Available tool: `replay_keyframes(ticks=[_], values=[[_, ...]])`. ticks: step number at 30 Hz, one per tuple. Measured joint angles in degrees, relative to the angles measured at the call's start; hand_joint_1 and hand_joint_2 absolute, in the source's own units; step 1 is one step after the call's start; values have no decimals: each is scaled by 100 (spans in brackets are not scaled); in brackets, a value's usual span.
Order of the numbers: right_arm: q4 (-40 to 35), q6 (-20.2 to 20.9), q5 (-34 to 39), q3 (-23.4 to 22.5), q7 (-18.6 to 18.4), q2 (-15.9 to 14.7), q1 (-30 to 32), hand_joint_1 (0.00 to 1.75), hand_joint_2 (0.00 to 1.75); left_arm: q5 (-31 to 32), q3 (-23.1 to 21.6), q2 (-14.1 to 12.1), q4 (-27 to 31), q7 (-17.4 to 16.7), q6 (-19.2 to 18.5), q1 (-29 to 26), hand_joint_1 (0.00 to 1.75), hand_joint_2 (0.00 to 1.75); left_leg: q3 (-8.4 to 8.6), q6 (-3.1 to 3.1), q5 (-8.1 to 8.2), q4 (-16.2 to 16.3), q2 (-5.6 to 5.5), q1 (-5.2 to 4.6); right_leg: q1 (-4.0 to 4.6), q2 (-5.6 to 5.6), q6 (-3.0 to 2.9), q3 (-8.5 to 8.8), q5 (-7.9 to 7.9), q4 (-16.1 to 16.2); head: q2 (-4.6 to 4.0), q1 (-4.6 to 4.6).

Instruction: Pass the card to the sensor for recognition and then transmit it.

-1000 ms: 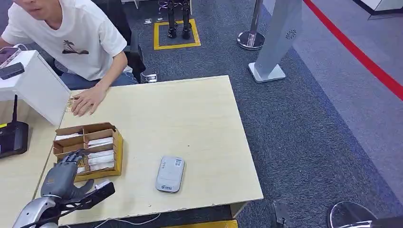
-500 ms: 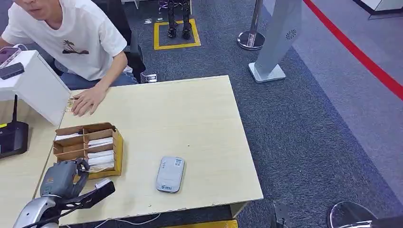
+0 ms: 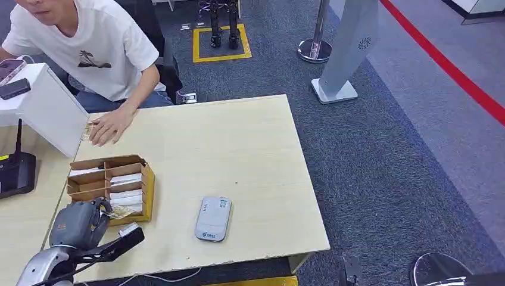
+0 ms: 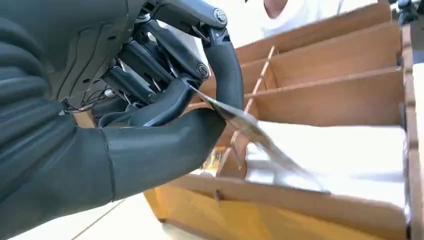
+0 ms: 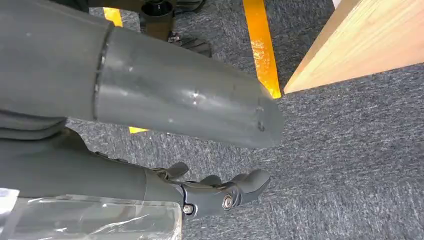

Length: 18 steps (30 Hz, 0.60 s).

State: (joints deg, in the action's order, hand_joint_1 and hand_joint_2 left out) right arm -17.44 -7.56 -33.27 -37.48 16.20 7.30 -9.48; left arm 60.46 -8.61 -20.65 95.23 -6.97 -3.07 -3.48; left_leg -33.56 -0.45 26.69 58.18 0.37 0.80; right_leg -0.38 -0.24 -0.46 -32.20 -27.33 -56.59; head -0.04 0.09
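left hand (image 3: 80, 221) curled at near end of card box (image 3: 113, 186), pinching a card (image 4: 245, 125) thumb-to-finger, fingers were spread a second ago, card now lifted partway out

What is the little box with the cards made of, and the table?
The box looks like brown cardboard: thin matte walls with slotted dividers, plus a yellow outer side. The table looks like pale wood or wood-look laminate, smooth with faint grain; which one is unclear.
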Motion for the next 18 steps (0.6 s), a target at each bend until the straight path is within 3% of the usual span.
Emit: replay_keyframes(ticks=[7,11,18], values=[[0,0,35,-2,81,2,63,0,0,-68,199,0,388,9,384,-55,175,175,0,0,0,0,0,1,0,0,0,0,0,0,0,0],[-2,-53,15,-2,74,0,164,0,0,-158,597,11,845,149,882,-170,175,175,0,0,0,-1,0,1,0,0,0,1,-2,0,0,-2],[-2,-70,-35,-22,101,-13,366,0,0,-203,1244,37,1157,299,1249,-375,175,175,-1,0,0,-2,2,2,0,0,0,0,-2,-1,0,0]])
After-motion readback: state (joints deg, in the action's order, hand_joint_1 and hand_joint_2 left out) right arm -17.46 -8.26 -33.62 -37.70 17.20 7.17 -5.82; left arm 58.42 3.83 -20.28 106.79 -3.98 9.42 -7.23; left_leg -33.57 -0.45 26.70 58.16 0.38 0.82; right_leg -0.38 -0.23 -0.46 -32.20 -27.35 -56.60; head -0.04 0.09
